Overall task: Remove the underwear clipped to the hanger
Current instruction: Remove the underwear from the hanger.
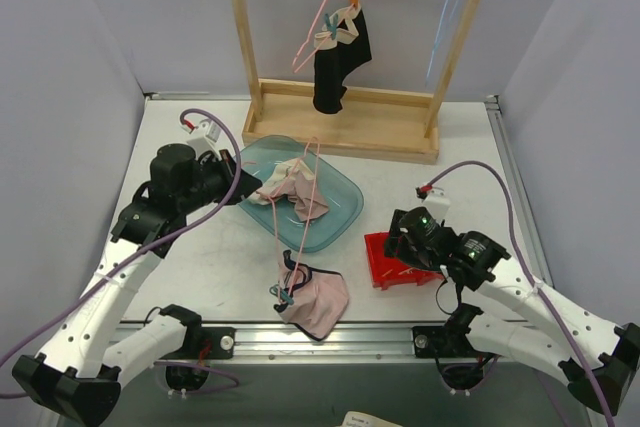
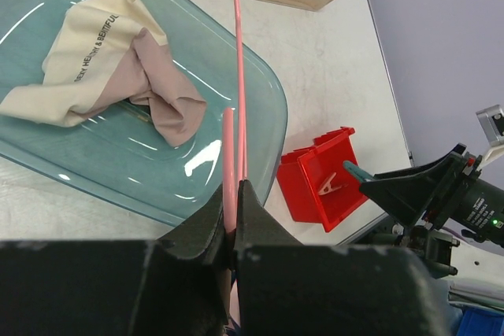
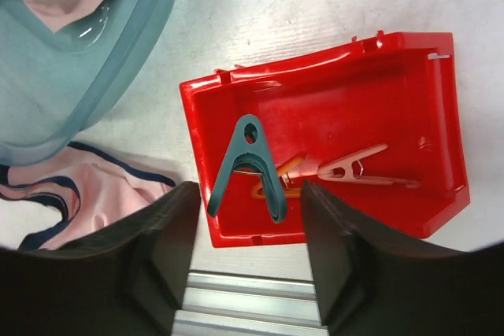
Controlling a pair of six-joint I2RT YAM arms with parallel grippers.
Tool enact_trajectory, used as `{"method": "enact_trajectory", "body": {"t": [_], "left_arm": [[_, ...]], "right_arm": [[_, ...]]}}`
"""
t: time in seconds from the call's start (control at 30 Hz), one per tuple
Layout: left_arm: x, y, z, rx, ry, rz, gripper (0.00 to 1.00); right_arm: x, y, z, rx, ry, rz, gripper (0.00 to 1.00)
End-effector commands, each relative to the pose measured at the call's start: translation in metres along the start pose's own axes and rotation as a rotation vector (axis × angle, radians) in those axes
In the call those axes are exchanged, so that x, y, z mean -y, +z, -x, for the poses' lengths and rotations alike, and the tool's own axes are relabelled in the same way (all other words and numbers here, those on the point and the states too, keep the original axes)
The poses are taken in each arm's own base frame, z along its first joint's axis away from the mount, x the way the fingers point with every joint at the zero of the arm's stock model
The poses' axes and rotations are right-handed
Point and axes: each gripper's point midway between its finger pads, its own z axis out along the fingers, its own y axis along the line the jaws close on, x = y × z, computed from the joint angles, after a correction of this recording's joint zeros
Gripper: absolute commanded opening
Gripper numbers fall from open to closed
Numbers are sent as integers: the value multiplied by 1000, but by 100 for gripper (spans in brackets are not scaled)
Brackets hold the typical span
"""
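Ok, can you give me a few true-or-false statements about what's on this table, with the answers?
1. The black underwear hangs from the wooden rack. True.
2. The red bin is empty. False: it holds orange and pink clothespins.
3. The left tool is shut on a pink hanger. True.
4. The teal tray holds nothing. False: pale underwear lies in it.
5. The right tool hovers over the tray. False: it is open over the red bin.
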Motion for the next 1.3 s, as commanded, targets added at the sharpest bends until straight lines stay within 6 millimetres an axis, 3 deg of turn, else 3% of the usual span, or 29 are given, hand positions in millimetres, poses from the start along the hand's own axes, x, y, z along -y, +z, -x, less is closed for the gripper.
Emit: {"method": "enact_trajectory", "body": {"t": [0.0,0.1,0.3,0.33,0.37,0.4,0.5,0.57,0.67,0.73,0.8,0.83,0.93,1.1,1.13,1.27], "left_arm": [[13,-2,23,70,4,-32,3],[11,4,26,82,-14,-21,3],[11,11,36,109,-29,3,3],[12,12,36,111,-26,15,3],[14,12,41,121,-19,30,3],[6,14,43,138,-16,96,3],[9,19,48,154,23,191,3],[19,27,44,139,54,189,3],[35,30,46,155,103,180,3],[49,27,55,169,162,172,3],[54,30,46,133,269,226,3],[69,22,57,159,293,215,3],[78,21,61,129,346,216,3],[79,28,63,104,326,196,3],[75,29,67,108,308,196,3],[72,32,68,76,248,131,3]], "right_arm": [[5,-4,5,12,-17,-21,60],[-6,-12,14,21,-40,18,75],[-17,-16,20,14,-70,55,76],[-32,-19,11,-30,-89,144,76],[-52,-21,16,-12,-90,237,75],[-63,-22,12,-23,-131,297,74],[-102,-30,-1,-59,-226,419,70],[-123,-33,-18,-57,-323,423,70],[-147,-38,-24,-44,-355,457,72],[-148,-35,-16,-7,-324,442,74],[-151,-38,-7,34,-291,449,74],[-155,-43,0,62,-270,470,75],[-166,-51,8,99,-227,534,75],[-192,-53,-19,26,-312,683,72],[-205,-62,-34,-6,-347,762,71],[-219,-72,-77,-55,-507,866,71]]}}
